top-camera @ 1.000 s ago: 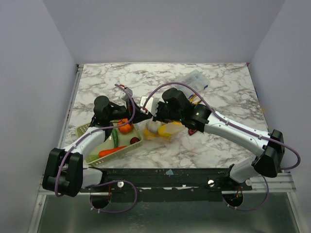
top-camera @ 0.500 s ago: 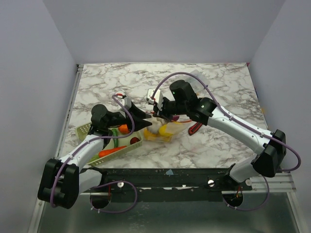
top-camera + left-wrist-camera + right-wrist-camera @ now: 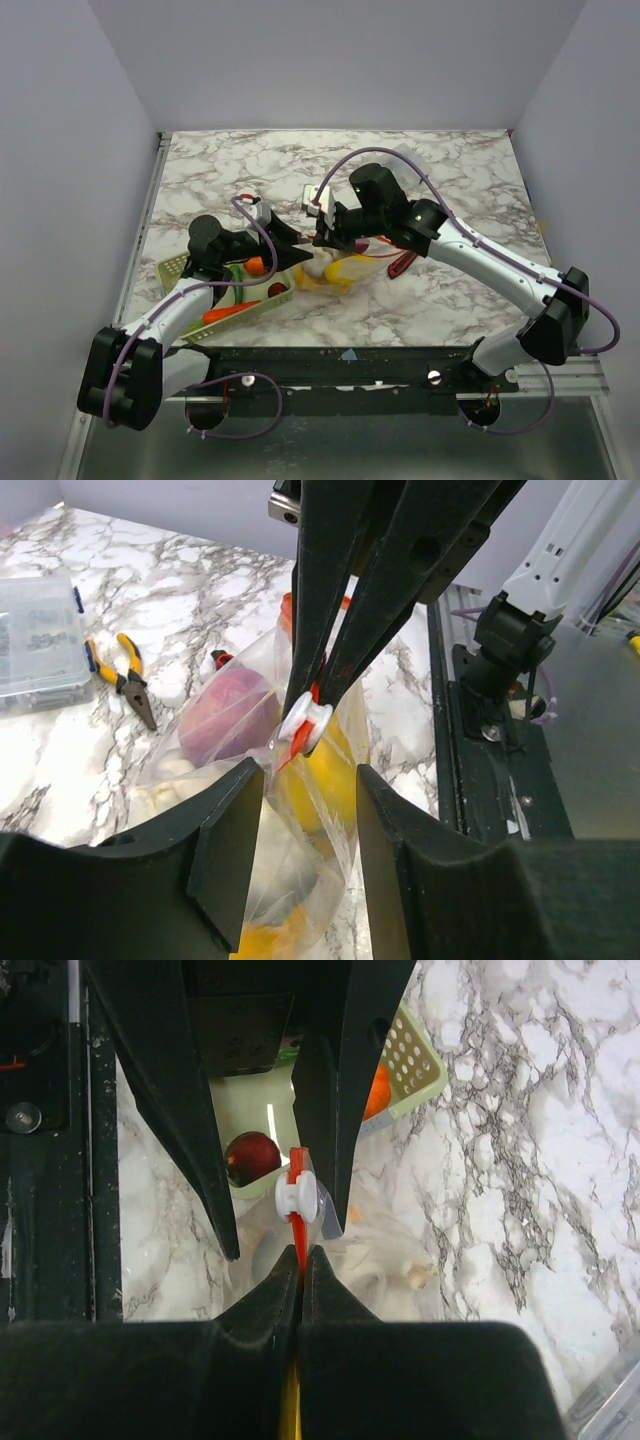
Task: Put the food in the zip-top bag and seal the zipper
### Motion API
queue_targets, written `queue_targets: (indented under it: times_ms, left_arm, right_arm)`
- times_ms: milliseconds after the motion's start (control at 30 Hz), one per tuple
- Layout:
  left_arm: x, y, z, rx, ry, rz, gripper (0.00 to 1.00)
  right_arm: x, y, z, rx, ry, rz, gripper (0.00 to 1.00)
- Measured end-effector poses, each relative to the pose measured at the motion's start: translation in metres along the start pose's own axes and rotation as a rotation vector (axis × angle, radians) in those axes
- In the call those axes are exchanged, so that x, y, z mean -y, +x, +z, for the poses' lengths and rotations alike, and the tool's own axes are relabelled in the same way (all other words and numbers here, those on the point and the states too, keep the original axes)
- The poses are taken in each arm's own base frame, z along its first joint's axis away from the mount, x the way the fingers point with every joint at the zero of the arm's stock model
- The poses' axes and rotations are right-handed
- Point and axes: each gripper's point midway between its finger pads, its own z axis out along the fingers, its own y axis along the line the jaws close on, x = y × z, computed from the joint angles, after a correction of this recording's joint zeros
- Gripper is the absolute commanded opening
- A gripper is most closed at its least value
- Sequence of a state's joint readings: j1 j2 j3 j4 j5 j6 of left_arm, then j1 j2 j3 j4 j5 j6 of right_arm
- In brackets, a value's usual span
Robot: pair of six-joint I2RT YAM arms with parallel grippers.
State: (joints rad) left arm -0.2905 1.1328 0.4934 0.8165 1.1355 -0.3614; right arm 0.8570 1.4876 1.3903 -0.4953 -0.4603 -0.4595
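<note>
Red-orange zipper pinched in the closed right hand, twelve o'clock of the zip-top bag (middle of the surface); left hand — fingers apart, at nine — should clamp the white slider squarely.

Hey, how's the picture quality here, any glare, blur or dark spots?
Top external: even, soft light, faint shadows. Left wrist: zip-top bag glints; own fingers soft and dark. Right wrist: zipper sharp; right hand nearly black.

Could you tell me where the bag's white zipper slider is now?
Right wrist view, centre: the white slider sits on the zipper just beyond the shut right end effector, between the open fingers of the left end effector.
</note>
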Motion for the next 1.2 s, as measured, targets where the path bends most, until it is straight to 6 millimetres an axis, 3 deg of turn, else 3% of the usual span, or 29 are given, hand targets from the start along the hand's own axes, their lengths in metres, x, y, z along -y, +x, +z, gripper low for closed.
queue_targets:
  times_ms: [333,400,467,533,700,800,1067,1200]
  left_arm:
    - [0.004,-0.003,-0.003,-0.005,-0.009,0.062,0.43]
    - [0.003,-0.002,-0.003,-0.008,-0.012,0.06,0.37]
    - [0.003,-0.002,-0.003,-0.008,-0.012,0.062,0.23]
    - [0.002,-0.002,-0.003,-0.007,-0.015,0.062,0.12]
    - [-0.001,-0.001,-0.003,-0.008,-0.028,0.056,0.01]
    - [-0.002,0.001,-0.003,-0.012,-0.028,0.049,0.0]
    - [-0.003,0.003,-0.001,-0.021,-0.013,0.032,0.0]
    - [-0.003,0.003,0.0,-0.023,0.0,0.01,0.0]
  right_arm:
    - [-0.004,0.001,0.0,-0.006,-0.025,0.008,0.0]
    - [-0.005,0.0,0.0,-0.006,-0.03,0.009,0.0]
    - [-0.006,0.0,0.001,-0.006,-0.035,0.01,0.01]
    - [-0.006,0.0,0.001,-0.009,-0.039,0.012,0.07]
    - [-0.005,-0.002,0.002,-0.013,-0.042,0.023,0.34]
    - [-0.003,-0.007,0.002,-0.004,-0.036,0.027,0.41]
    - [-0.001,-0.015,0.0,0.019,-0.024,0.032,0.42]
    - [-0.007,-0.017,0.002,0.019,-0.034,0.024,0.47]
